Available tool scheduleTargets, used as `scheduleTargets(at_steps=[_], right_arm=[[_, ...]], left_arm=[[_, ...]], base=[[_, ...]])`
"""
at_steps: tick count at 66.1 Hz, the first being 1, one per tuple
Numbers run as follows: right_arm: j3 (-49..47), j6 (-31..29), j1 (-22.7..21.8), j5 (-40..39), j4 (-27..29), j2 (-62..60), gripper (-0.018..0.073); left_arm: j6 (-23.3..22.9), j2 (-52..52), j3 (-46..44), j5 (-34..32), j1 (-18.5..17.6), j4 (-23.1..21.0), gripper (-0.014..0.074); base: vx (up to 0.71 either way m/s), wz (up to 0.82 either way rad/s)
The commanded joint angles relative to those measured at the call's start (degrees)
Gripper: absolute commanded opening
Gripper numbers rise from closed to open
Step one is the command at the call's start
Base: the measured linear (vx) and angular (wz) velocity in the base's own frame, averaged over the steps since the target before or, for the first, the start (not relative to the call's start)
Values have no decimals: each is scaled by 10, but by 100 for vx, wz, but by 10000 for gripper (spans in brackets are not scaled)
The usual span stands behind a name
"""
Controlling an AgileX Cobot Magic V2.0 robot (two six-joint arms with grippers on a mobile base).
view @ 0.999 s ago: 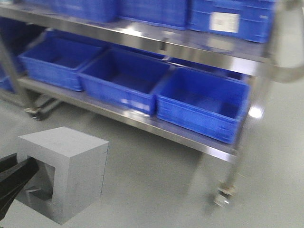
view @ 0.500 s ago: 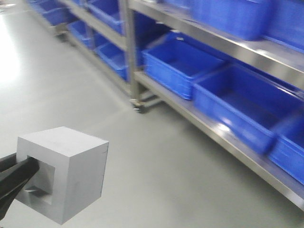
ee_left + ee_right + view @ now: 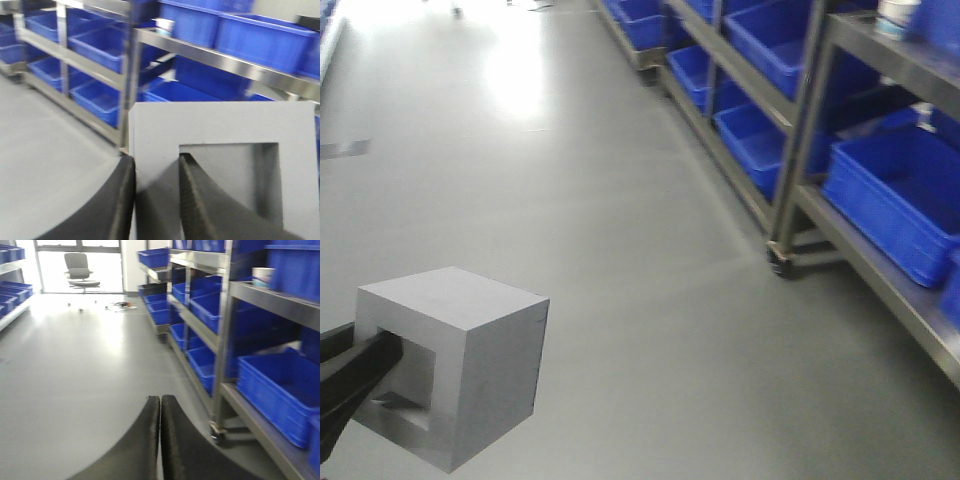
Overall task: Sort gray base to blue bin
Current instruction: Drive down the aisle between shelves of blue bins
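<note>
The gray base (image 3: 460, 365) is a matte gray cube with a square recess, held in the air at the lower left of the front view. My left gripper (image 3: 365, 352) is shut on one wall of it. In the left wrist view one finger of the left gripper (image 3: 155, 160) lies inside the recess of the gray base (image 3: 225, 122) and the other outside. My right gripper (image 3: 160, 398) is shut with nothing in it, above bare floor. Several blue bins stand on steel racks; the nearest blue bin (image 3: 885, 205) is at the right, well away from the cube.
Steel racks (image 3: 800, 120) on castors (image 3: 780, 262) run along the right side into the distance. The grey floor (image 3: 580, 200) stretches ahead. An office chair (image 3: 80, 267) stands by a bright window at the far end. More blue bins (image 3: 10, 292) line the left wall.
The view has swung left: the rack of bins that faced me now runs along the right. The gray base stays in my left gripper at the same spot.
</note>
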Motion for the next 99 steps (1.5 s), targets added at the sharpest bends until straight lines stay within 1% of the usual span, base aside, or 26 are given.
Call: scheduleTargets(at_steps=[1, 22, 40, 99], right_arm=[[8, -3, 0, -44, -6, -7, -9], [8, -3, 0, -44, -6, -7, -9], [8, -3, 0, -44, -6, -7, -9], [8, -3, 0, -44, -6, -7, -9]], left_arm=[[-4, 1, -18, -61, -3, -3, -6], [-4, 1, -18, -61, -3, -3, -6], [-4, 1, -18, -61, -3, -3, -6], [-4, 1, -18, -61, -3, -3, -6]], base=[[22, 71], [24, 63], [29, 33], [40, -2]])
